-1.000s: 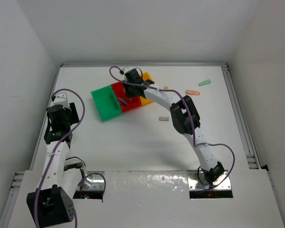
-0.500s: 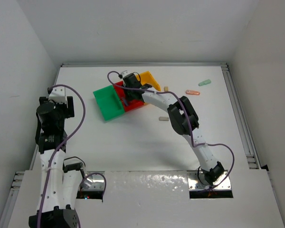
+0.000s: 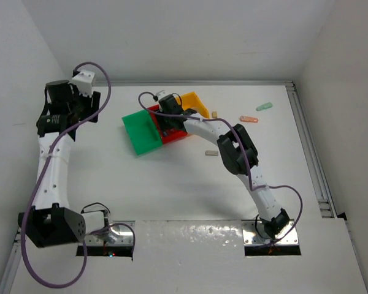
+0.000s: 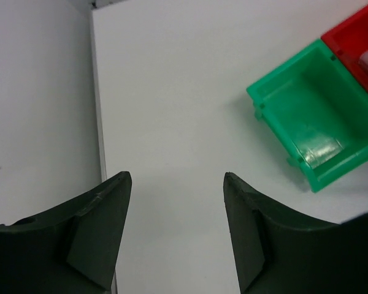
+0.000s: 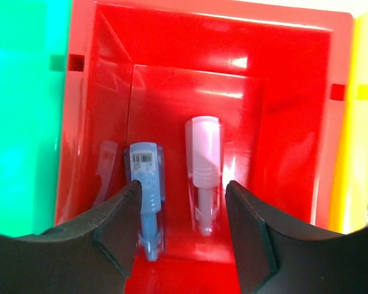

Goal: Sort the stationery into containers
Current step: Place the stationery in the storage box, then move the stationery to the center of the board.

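My right gripper [image 5: 181,190] is open and empty, hanging just above the red bin [image 5: 282,122]. A blue piece [image 5: 144,196] and a pink piece [image 5: 203,159] lie side by side on that bin's floor. In the top view the right gripper [image 3: 167,121] sits over the red bin [image 3: 178,133], between the green bin [image 3: 141,131] and the orange-yellow bin [image 3: 195,103]. An orange piece [image 3: 248,119], a mint green piece [image 3: 264,106] and two tan blocks [image 3: 214,114] [image 3: 211,153] lie on the table. My left gripper [image 4: 178,177] is open and empty, high over the table left of the green bin [image 4: 313,122].
The white table [image 3: 172,190] is walled on three sides, with a raised rail [image 3: 306,135] along its right edge. The left wall [image 4: 43,122] stands close beside my left gripper [image 3: 69,111]. The green bin holds nothing.
My left arm has swung up and towards the far left corner. My right gripper stayed over the red bin and opened wider.
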Motion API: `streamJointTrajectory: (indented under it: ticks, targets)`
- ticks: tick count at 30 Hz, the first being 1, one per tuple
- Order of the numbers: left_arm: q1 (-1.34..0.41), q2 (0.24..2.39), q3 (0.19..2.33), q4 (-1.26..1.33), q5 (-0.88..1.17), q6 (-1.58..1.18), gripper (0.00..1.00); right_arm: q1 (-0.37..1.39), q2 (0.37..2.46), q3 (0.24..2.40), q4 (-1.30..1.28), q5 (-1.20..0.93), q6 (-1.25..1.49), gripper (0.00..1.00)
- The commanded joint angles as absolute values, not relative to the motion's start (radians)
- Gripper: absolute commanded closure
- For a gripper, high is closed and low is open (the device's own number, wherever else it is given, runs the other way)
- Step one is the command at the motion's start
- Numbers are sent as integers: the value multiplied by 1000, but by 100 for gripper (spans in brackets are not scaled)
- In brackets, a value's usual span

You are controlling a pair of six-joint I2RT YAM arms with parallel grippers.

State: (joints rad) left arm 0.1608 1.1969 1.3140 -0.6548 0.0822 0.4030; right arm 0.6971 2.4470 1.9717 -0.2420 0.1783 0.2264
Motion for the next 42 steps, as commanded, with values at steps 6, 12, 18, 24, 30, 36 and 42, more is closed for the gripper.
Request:
streamJointTrajectory:
  ticks: [6,12,18,24,30,36,42]
  targets:
    - [11,1223,1457,-801,90,397,40,696,2266,1965,-275,294,230,41]
    - [-121,1325,1638,-772,147,287,41,669,2134,1927,-330,354,270,39]
    - [-176,1350,1640,-752,187,169,41,563,1981,1866,-422,348,379,35]
    - [-164,1315,1586,-759,134,164,40,373,1847,1671,-460,391,512,21]
    - [-55,1232,1419,-681,62,186,38,181,1876,1620,-413,344,690,16]
    - [79,1163,1212,-555,38,204,38,81,2110,1860,-472,342,704,14]
    - [188,1039,1042,-417,5,176,38,18,2204,1889,-502,354,868,12]
